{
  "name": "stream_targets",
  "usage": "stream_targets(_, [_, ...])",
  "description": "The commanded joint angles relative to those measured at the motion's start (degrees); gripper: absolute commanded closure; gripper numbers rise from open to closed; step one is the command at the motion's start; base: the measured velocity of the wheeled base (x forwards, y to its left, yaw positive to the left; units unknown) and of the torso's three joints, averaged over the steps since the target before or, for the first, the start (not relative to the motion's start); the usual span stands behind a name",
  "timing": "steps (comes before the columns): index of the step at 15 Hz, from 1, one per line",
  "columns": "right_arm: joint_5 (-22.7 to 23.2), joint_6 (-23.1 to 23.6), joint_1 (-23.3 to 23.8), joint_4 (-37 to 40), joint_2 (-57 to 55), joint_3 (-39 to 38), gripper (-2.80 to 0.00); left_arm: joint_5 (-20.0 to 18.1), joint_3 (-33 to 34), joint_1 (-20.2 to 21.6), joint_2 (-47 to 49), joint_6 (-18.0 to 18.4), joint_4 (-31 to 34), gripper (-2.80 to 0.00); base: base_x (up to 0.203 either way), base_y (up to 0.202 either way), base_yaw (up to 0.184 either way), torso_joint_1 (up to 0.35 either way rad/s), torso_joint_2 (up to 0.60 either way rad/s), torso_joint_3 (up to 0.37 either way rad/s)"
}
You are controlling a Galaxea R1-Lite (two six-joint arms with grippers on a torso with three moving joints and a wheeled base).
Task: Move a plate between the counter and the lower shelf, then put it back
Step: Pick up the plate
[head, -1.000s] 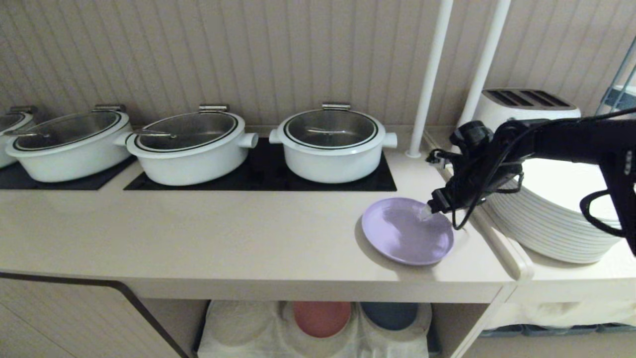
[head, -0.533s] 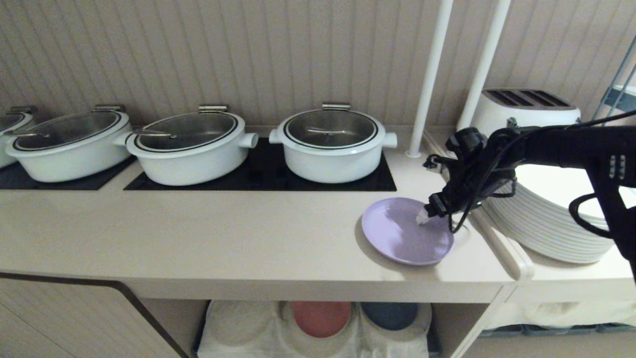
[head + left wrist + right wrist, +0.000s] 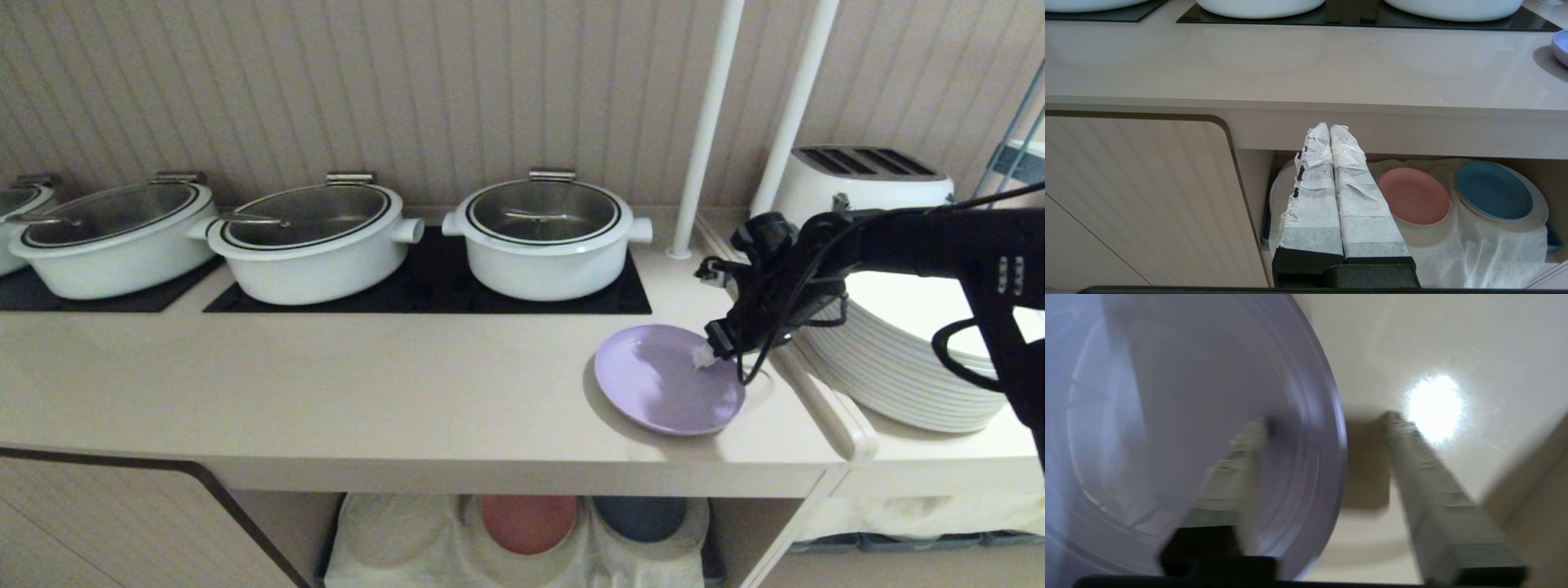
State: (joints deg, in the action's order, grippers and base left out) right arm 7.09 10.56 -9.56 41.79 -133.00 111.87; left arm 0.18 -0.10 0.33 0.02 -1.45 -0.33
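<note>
the lilac plate (image 3: 668, 380) lies on the counter (image 3: 367, 384), lower right of the frame; the right gripper (image 3: 704, 354) straddles its rim, fingers (image 3: 1425, 490) apart (one inside, one outside).

Your right arm reaches in from the right, its forearm about level and the wrist bent down and to the left. Your right gripper (image 3: 704, 357) points down at the right rim of the plate (image 3: 661, 384); its two wrapped fingers (image 3: 1425, 486) stand apart, one over the plate's inside, the other outside the rim. Your left gripper (image 3: 1329, 127) hangs low in front of the cupboard, its wrapped fingers pressed together, holding nothing.
</note>
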Motion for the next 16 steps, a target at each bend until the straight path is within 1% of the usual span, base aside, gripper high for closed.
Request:
stream_targets(1, [-0.36,0.08,0.07,0.10,0.02,-0.08,0.00,-0.01,0.01,0.02,0.06,-0.04,-0.02,0.00,0.000,0.000,0.000,0.000,0.00,0.000])
stream_targets(9, [-0.50,-0.05,0.16,0.22,1.21,-0.20,0.00,-0.01,0.01,0.02,0.06,-0.04,-0.02,0.00,0.000,0.000,0.000,0.000,0.00,0.000])
stream_targets(11, [-0.50,-0.93,0.15,0.23,1.66,-0.48,0.00,-0.01,0.01,0.02,0.06,-0.04,-0.02,0.00,0.000,0.000,0.000,0.000,0.00,0.000])
stream_targets(13, [-0.80,-1.24,0.15,0.22,2.70,-1.51,0.00,-0.01,0.01,0.02,0.06,-0.04,-0.11,0.00,0.000,0.000,0.000,0.000,0.00,0.000])
stream_targets(16, [-1.02,-1.66,0.15,0.14,5.24,-5.10,0.00,-0.01,0.01,0.02,0.06,-0.04,-0.02,0.00,0.000,0.000,0.000,0.000,0.00,0.000])
